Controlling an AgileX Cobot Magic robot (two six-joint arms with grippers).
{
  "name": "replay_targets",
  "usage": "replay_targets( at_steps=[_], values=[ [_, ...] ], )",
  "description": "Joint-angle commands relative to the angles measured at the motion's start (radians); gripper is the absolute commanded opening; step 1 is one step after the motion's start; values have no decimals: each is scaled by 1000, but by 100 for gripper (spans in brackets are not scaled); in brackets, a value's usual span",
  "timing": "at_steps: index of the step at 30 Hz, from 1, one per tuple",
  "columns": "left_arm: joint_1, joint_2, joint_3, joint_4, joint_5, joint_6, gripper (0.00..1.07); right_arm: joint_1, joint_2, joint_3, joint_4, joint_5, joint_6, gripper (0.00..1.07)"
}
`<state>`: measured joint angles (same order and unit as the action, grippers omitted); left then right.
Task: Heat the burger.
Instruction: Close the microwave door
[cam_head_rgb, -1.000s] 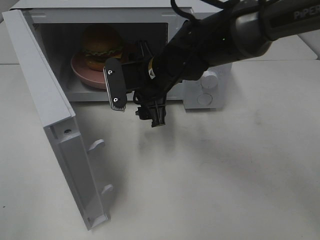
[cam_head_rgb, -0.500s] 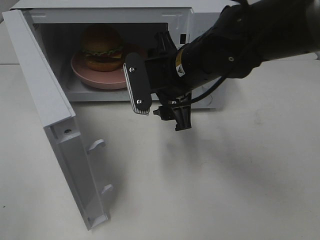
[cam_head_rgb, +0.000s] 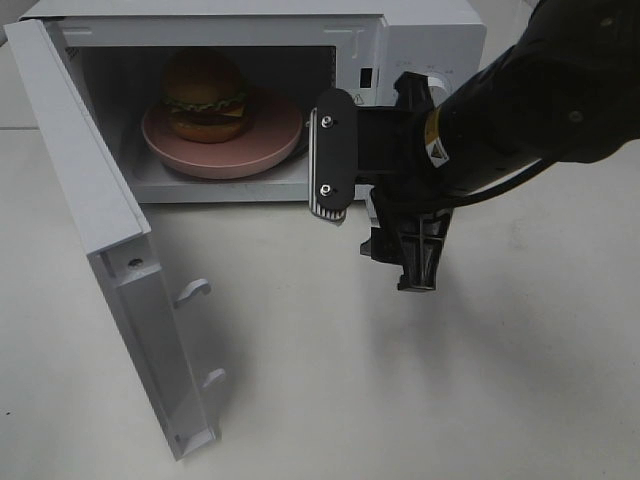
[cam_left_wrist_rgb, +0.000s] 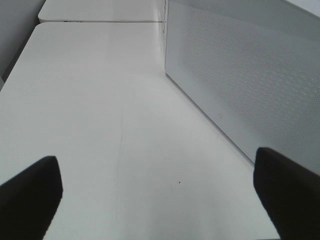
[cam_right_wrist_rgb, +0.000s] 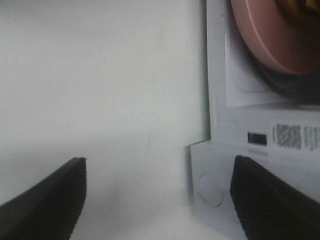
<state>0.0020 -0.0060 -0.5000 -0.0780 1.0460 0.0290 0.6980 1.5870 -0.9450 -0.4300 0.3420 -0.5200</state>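
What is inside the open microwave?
The burger sits on a pink plate inside the microwave. What lies under the plate is mostly covered.

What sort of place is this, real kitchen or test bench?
Probably a lab test bench rather than a kitchen: a bare white table, a lone white microwave holding a burger on a pink plate, and a robot arm in front.

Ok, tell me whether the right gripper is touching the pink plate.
Apart. The right wrist view shows the right gripper open over the table in front of the microwave, with the pink plate well beyond its fingers, inside the cavity.
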Motion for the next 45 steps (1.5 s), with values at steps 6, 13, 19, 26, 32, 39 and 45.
replay_targets(
  at_steps=[6,13,19,26,32,39,45],
  values=[
    [2,-19,3,-3,-9,-3,98,2,-87,25,-2,232,401,76],
    [2,-19,3,-3,-9,-3,98,2,-143,25,0,390,646,76],
    [2,-19,3,-3,-9,-3,98,2,-196,25,67,563,671,76],
    [2,-19,3,-3,-9,-3,98,2,-264,25,167,719,656,76],
    [2,-19,3,-3,-9,-3,98,1,-369,26,199,773,656,76],
    [2,-19,3,-3,-9,-3,98,-53,-533,57,228,768,656,76],
    [2,-19,3,-3,-9,-3,98,-266,-658,126,258,766,656,76]
  ],
)
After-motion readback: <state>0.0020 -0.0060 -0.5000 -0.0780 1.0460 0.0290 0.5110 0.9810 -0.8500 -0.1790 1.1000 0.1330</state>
